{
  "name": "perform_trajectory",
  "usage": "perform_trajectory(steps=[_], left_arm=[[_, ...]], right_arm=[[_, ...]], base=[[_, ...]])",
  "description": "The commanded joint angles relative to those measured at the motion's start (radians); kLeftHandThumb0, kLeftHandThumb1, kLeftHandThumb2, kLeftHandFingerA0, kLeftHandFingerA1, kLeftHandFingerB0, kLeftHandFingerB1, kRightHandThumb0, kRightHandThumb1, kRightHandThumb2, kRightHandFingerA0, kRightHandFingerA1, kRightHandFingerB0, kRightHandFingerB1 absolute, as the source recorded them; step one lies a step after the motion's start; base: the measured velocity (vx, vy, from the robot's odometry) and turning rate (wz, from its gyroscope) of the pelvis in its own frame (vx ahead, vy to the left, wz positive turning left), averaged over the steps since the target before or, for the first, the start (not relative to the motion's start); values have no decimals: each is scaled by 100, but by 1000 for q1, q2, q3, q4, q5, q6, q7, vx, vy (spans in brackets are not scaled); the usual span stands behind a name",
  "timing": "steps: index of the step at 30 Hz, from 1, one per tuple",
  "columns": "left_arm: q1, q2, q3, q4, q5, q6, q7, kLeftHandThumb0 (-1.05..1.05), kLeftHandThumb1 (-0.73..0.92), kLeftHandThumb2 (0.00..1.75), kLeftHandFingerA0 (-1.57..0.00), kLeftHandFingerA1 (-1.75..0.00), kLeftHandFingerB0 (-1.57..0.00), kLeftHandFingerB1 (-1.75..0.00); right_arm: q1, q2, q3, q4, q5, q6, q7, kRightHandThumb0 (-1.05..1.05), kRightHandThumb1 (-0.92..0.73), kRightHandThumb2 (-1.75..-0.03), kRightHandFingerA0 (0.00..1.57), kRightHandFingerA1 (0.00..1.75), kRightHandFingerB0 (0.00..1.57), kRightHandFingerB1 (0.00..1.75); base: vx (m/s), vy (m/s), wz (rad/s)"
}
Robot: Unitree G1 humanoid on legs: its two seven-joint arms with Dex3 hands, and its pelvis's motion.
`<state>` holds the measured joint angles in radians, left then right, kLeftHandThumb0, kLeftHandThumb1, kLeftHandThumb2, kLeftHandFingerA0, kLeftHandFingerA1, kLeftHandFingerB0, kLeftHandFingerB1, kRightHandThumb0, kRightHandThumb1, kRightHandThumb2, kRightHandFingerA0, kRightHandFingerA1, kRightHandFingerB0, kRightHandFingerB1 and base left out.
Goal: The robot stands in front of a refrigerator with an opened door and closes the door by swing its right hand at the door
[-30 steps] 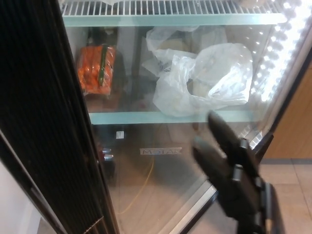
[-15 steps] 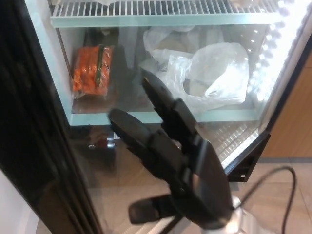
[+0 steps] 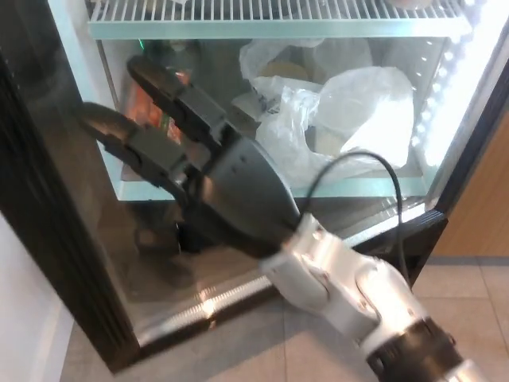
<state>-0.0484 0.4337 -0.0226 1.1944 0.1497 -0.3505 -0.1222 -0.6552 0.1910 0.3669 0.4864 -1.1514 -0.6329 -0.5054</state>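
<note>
My right hand (image 3: pixel 199 171) reaches from the lower right across the refrigerator front, fingers (image 3: pixel 171 87) spread and holding nothing. Its fingertips lie at the left part of the glass door (image 3: pixel 159 278), near the door's dark frame (image 3: pixel 44 207); whether they touch the glass is unclear. A faint reflection of the hand shows in the glass below it. The white forearm (image 3: pixel 350 286) trails to the bottom right with a black cable (image 3: pixel 374 163) looping over it. My left hand is out of sight.
Inside, white plastic bags (image 3: pixel 350 119) lie on the lower shelf (image 3: pixel 358 187), and an orange package (image 3: pixel 143 107) sits half hidden behind my fingers. A wire shelf (image 3: pixel 270 12) runs above. Lit strip (image 3: pixel 469 87), wooden panel (image 3: pixel 485 207) and tiled floor (image 3: pixel 469 278) at right.
My right hand has swept from the lower right up and leftward across the fridge front. The door's lower edge has swung in toward the cabinet.
</note>
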Motion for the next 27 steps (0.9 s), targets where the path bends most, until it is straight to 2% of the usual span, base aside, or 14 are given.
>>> perform_trajectory(steps=[1, 4, 5, 7, 8, 10, 12, 13, 14, 17, 23, 25, 26, 27], left_arm=[[-21, 31, -4, 12, 15, -18, -4, -61, 80, 91, -24, -44, -16, -40], [-21, 31, -5, 13, 17, -19, -3, -61, 80, 91, -24, -44, -16, -40], [-20, 33, -4, 13, 14, -23, -9, -62, 79, 91, -23, -44, -16, -40], [-19, 36, -2, 13, 11, -28, -16, -62, 79, 91, -23, -44, -16, -40], [-19, 37, -1, 11, 10, -28, -20, -56, 92, 69, -30, -37, -18, -31], [-18, 38, 0, 6, 8, -29, -24, -55, 92, 69, -30, -37, -19, -31], [-13, 43, -5, 4, 13, -42, -24, -53, 92, 69, -31, -37, -20, -32], [-13, 45, -7, 3, 16, -42, -25, -60, 80, 91, -24, -45, -17, -41], [-12, 48, -12, 3, 21, -39, -23, -61, 80, 91, -25, -45, -18, -41], [-12, 50, -17, 2, 25, -39, -18, -61, 80, 91, -25, -45, -18, -41], [-19, 51, -15, 3, 19, -32, -19, -60, 79, 91, -27, -46, -18, -41], [-19, 50, -14, 3, 17, -30, -21, -60, 79, 91, -26, -45, -18, -41], [-18, 51, -13, 6, 16, -35, -25, -61, 79, 91, -25, -45, -18, -42], [-18, 51, -13, 7, 15, -38, -26, -61, 79, 91, -25, -45, -18, -42]], right_arm=[[-417, 13, -7, 505, 14, 380, 19, -85, -86, -115, 0, 11, 0, 13], [-445, 15, 1, 550, 28, 388, 7, -85, -86, -115, 0, 11, 0, 13], [-469, 4, -9, 593, 48, 403, 28, -83, -81, -112, 0, 19, 12, 25], [-496, -10, -22, 645, 72, 421, 57, -83, -81, -112, 0, 19, 12, 25], [-499, -17, -25, 656, 79, 426, 60, -83, -80, -110, 0, 22, 13, 28], [-497, -26, -22, 669, 88, 424, 45, -82, -78, -108, 0, 21, 13, 27], [-460, -48, -20, 648, 96, 386, -4, -80, -79, -110, 0, 17, 7, 22], [-430, -62, -17, 614, 97, 362, -31, -79, -79, -112, 0, 17, 11, 23], [-385, -82, -12, 556, 100, 330, -64, -81, -78, -110, 0, 17, 18, 27], [-357, -98, 1, 510, 112, 316, -83, -81, -78, -110, 0, 17, 18, 27], [20, -250, -14, -148, 160, 175, -76, -78, -75, -106, 0, 20, 14, 28], [60, -262, -15, -206, 161, 168, -72, -78, -75, -106, 0, 19, 14, 28], [149, -294, -22, -313, 170, 142, -61, -79, -77, -108, 0, 16, 6, 22], [186, -307, -25, -358, 174, 134, -53, -79, -77, -108, 0, 16, 6, 22]], base=[[0, 0, 0], [0, 0, 0], [0, 0, 0], [0, 0, 0], [0, 0, 0], [0, 0, 0], [0, 0, 0], [0, 0, 0], [0, 0, 0], [0, 0, 0], [0, 0, 0], [0, 0, 0], [0, 0, 0], [0, 0, 0]])
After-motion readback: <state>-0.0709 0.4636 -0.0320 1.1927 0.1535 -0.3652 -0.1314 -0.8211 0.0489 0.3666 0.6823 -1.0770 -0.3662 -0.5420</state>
